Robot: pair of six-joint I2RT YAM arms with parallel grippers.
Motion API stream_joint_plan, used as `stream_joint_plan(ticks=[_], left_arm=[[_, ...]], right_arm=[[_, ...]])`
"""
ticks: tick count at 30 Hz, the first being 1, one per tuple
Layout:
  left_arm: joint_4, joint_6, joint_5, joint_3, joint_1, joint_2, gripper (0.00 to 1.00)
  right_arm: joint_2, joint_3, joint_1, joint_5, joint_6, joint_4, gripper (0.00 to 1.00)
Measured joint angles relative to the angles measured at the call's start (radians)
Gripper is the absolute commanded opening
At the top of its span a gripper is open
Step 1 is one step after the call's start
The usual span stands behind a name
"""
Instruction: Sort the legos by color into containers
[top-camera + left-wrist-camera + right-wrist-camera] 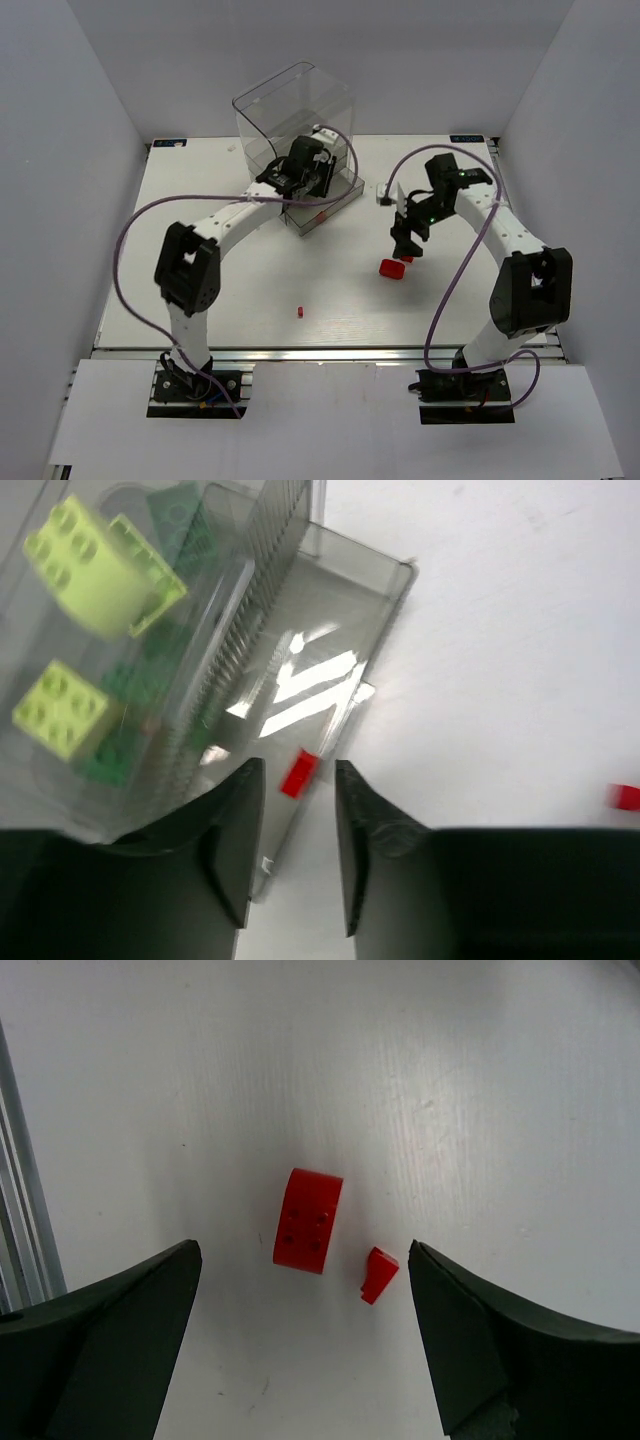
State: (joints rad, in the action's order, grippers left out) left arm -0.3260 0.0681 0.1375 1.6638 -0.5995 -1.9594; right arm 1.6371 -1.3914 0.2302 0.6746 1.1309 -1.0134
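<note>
My left gripper (297, 785) sits at the stacked clear drawers (300, 215); its jaws stand a narrow gap apart, wider than the small red piece (298, 773) showing just past the fingertips, so I read that piece as loose rather than pinched; whether it lies inside the grey-tinted open drawer (340, 630) or on its lip I cannot tell. That drawer looks otherwise bare, which fits reds going there; the compartment beside it holds yellow-green bricks (95, 570) with dark green bricks (130, 680) under them, seen through the clear wall.

My right gripper (403, 247) hangs over the table (230, 290) with jaws spread wide, straddling a red brick (308, 1220) and a tiny red chip (378, 1274) just beside it; both rest on the surface, touching neither finger. I judge the wide spread suits a descent around the brick; the chip could get caught or knocked aside. Another red bit (300, 312) lies alone toward the near edge; several reds are not yet sorted.
</note>
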Motion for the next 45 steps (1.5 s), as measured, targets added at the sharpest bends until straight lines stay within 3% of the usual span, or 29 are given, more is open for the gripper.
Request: stream_joint_plan(ticks=[3,4,7,11,16,25,39,43,45], left_arm=[[0.029,0.102,-0.037,-0.174,0.005,0.183,0.46],[0.03,0.14,-0.05,-0.242,0.007,0.261,0.55],[0.05,0.242,-0.064,-0.433,0.009,0.491,0.67],[0.058,0.37,-0.063,-0.626,0.013,0.735,0.69],[0.042,0.505,-0.036,-0.814,0.014,0.91,0.69],[-0.023,0.624,-0.018,-0.925,0.014,1.012,0.68],[-0.035,0.706,-0.024,-0.988,0.013,1.034,0.67],[-0.035,0.713,-0.024,-0.988,0.013,1.04,0.67],[-0.035,0.716,-0.024,-0.988,0.013,1.045,0.67]], right_arm=[[-0.002,0.087,0.05,-0.095,0.0,0.058,0.89],[0.0,0.123,0.071,-0.133,-0.009,0.08,0.89],[0.019,0.156,0.116,-0.209,-0.046,0.12,0.89],[0.063,0.156,0.135,-0.294,-0.101,0.202,0.89],[0.117,0.165,0.142,-0.378,-0.14,0.269,0.87],[0.124,0.165,0.162,-0.388,-0.159,0.264,0.69],[0.126,0.165,0.172,-0.383,-0.158,0.26,0.76],[0.127,0.185,0.174,-0.381,-0.159,0.262,0.7],[0.136,0.195,0.175,-0.381,-0.158,0.264,0.62]])
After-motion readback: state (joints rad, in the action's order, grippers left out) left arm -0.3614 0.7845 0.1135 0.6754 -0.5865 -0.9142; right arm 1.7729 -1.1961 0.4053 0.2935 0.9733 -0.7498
